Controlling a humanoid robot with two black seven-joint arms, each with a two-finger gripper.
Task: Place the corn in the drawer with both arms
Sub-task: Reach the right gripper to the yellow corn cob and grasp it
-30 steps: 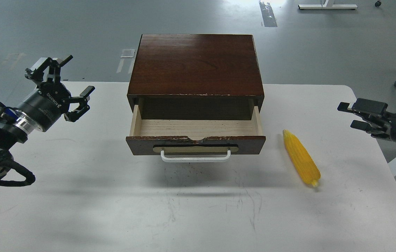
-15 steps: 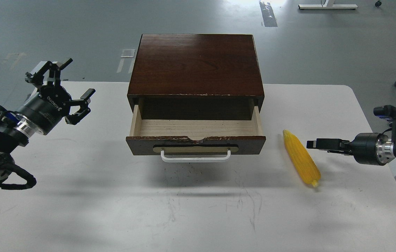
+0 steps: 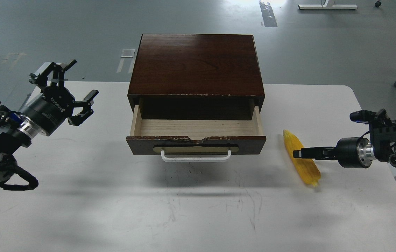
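Lying on the table, the corn [image 3: 302, 159] passes under the right claw [image 3: 296, 153], its grip unclear.

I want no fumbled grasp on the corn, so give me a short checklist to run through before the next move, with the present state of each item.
1. Drawer pulled open, nothing visible inside: ok.
2. Corn lying flat on the table, right of the drawer: ok.
3. Right gripper reaches over the corn's middle: ok.
4. Right gripper open around the corn: cannot tell, it is seen edge-on.
5. Left gripper open, holding nothing, left of the drawer: ok.
6. Corn already lifted: not ok, it lies on the table.
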